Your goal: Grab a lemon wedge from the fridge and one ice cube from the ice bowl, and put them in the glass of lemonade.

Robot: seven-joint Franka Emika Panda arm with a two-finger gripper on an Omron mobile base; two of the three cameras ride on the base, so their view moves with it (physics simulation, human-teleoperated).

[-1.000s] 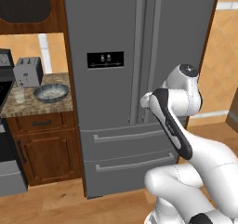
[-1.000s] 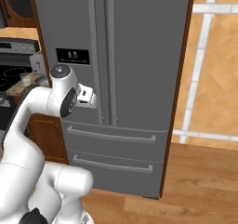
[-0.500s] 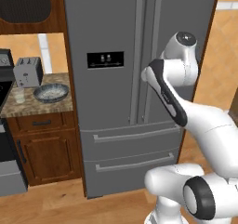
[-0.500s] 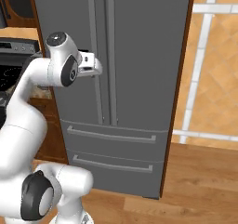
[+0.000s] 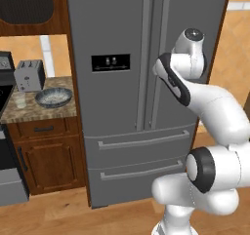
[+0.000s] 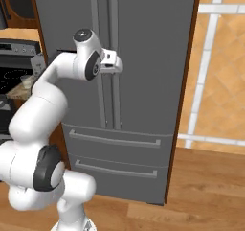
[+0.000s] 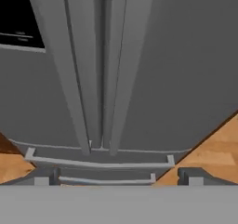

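End effector [image 7: 115,176] wide open, empty, facing the closed fridge [image 5: 122,107]. I'd line up squarely on the right door handle [image 7: 124,74] before closing.

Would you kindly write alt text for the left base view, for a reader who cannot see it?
A white robot arm reaches toward the closed dark grey fridge, near its long vertical handles. To the left, a counter holds a toaster, the ice bowl and a small glass.

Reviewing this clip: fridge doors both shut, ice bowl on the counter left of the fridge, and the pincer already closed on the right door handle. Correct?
Not quite. The pincer is open and grips nothing, as the hand view shows. The fridge doors are both shut, and the ice bowl sits on the counter left of it.
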